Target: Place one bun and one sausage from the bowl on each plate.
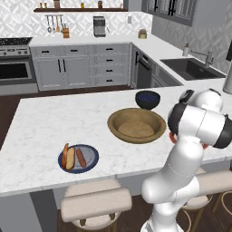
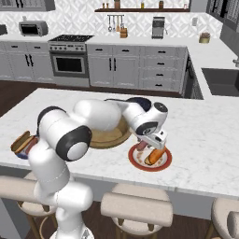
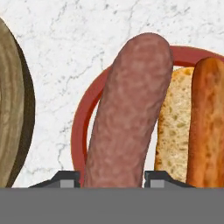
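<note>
I hang low over the red-rimmed plate (image 2: 140,164), my gripper (image 2: 150,146) pinching the sausage (image 3: 129,113) at its near end so it comes down beside the bun (image 3: 199,127). The wooden bowl (image 1: 115,122) sits just left; the blue plate (image 1: 93,156) already has its pair.
</note>
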You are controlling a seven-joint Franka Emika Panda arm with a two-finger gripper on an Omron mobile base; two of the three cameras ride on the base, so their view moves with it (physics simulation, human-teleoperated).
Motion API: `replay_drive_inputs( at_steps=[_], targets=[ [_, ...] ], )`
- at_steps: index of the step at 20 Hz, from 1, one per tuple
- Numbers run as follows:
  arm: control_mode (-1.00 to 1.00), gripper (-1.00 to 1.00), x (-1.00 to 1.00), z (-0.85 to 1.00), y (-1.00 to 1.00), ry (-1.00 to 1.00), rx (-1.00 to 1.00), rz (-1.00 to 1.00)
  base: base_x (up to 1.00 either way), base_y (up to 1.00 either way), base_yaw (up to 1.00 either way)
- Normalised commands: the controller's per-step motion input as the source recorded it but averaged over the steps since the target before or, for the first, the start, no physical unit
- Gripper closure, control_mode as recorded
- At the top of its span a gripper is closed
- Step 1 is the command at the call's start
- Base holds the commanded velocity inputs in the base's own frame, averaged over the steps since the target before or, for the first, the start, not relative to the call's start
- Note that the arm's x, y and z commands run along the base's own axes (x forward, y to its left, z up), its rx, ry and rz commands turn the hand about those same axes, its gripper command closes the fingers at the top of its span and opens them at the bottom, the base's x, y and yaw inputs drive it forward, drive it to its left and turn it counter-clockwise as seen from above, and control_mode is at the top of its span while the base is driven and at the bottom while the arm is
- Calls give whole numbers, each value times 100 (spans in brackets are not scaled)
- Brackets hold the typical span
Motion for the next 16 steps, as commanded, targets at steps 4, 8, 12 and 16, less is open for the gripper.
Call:
replay_drive_inputs(
  at_steps=[4,8,12,16],
  targets=[
    [-100,100,2,-39,3,0,-3,0,0,0,0],
    [-100,100,4,-32,3,0,-2,1,0,0,0],
    [-100,100,4,-26,0,0,0,1,0,0,0],
    [-100,100,0,-14,0,0,0,0,0,0,0]
  ],
)
